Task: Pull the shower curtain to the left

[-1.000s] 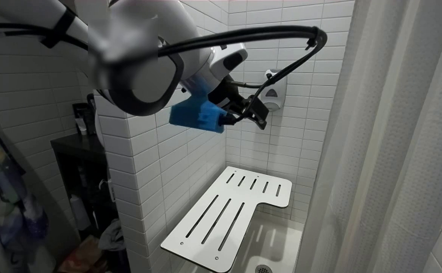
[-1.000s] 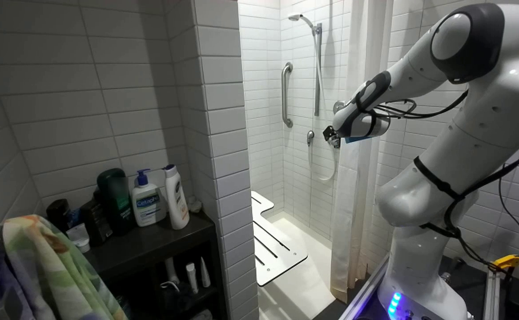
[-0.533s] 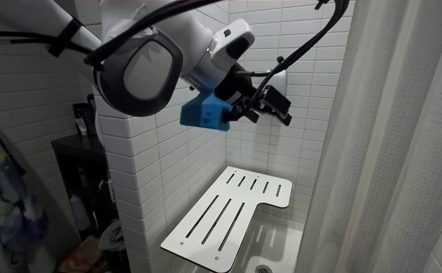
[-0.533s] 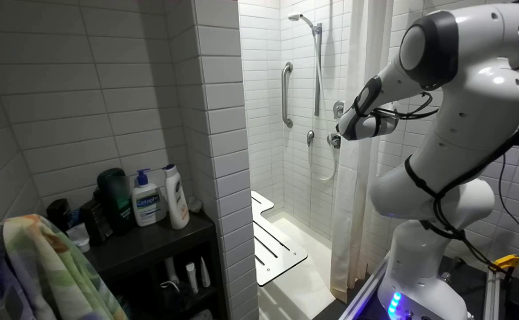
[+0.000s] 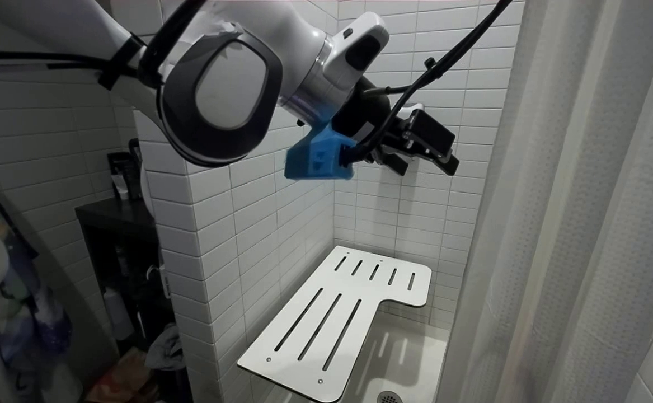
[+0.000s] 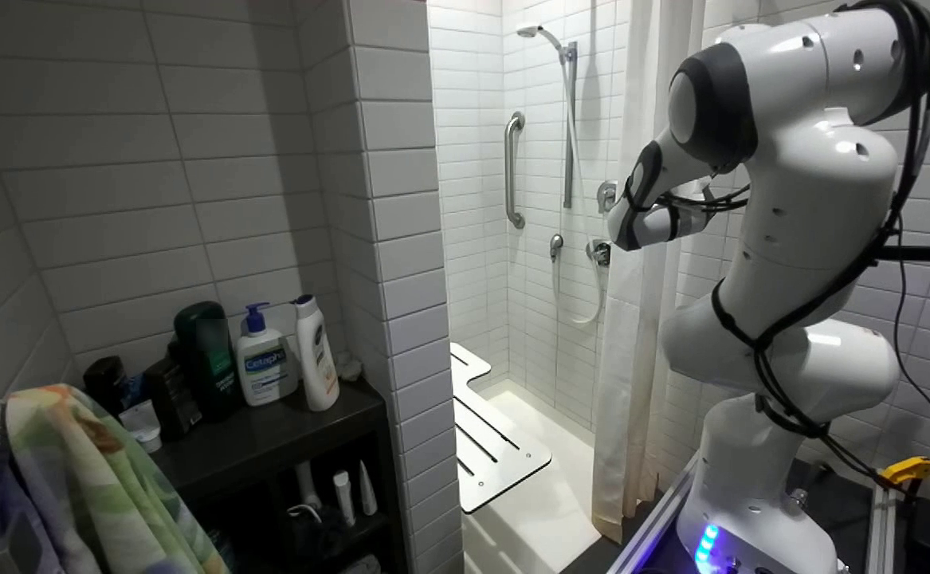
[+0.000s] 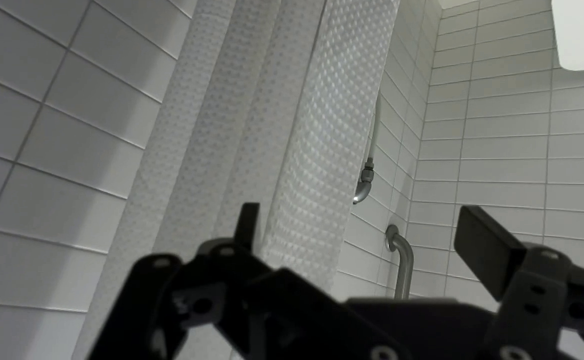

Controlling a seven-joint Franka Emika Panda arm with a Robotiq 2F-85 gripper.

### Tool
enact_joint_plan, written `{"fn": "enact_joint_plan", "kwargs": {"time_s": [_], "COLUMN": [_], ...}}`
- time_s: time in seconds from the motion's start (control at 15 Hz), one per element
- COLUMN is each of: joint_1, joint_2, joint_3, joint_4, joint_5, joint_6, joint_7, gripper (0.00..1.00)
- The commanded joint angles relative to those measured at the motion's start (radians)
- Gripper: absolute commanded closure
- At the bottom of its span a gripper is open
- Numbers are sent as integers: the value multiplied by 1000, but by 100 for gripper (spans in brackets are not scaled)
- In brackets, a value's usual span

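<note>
The shower curtain (image 5: 555, 224) is a tall white sheet with vertical folds, hanging at the right in an exterior view. It also hangs beside the arm in an exterior view (image 6: 632, 359). My gripper (image 5: 422, 165) is open and empty, left of the curtain's edge with a gap visible in that picture. In the wrist view the gripper (image 7: 364, 225) has its fingers wide apart. The curtain (image 7: 297, 125) runs behind the left finger there, its free edge between the fingers in the picture. How deep the gap is, I cannot tell. In an exterior view the arm's wrist (image 6: 664, 223) hides the fingers.
A white slatted seat (image 5: 332, 319) sticks out below the gripper. A tiled wall corner (image 5: 203, 252) stands left of it. A metal grab bar (image 7: 406, 265) is on the shower wall. A dark shelf (image 6: 273, 438) holds bottles. Black cables (image 5: 471, 36) loop beside the gripper.
My gripper has moved right toward the curtain's edge and slightly up in an exterior view. The arm's elbow has shifted left in an exterior view. The curtain has not visibly moved.
</note>
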State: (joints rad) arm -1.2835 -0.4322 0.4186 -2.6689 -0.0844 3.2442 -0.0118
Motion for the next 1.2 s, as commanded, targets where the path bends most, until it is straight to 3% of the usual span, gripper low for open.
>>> {"fn": "enact_joint_plan", "kwargs": {"time_s": [0.0,0.6,1.0,1.07,1.13], "joint_1": [-63,-325,-293,-290,-285], "joint_2": [64,159,306,327,347], "joint_3": [59,224,204,203,200], "joint_4": [70,237,342,360,375], "joint_5": [-9,-7,-19,-19,-19], "joint_6": [40,3,-4,-9,-10], "joint_7": [3,36,-5,-9,-12], "gripper": [0,0,0,25,26]}}
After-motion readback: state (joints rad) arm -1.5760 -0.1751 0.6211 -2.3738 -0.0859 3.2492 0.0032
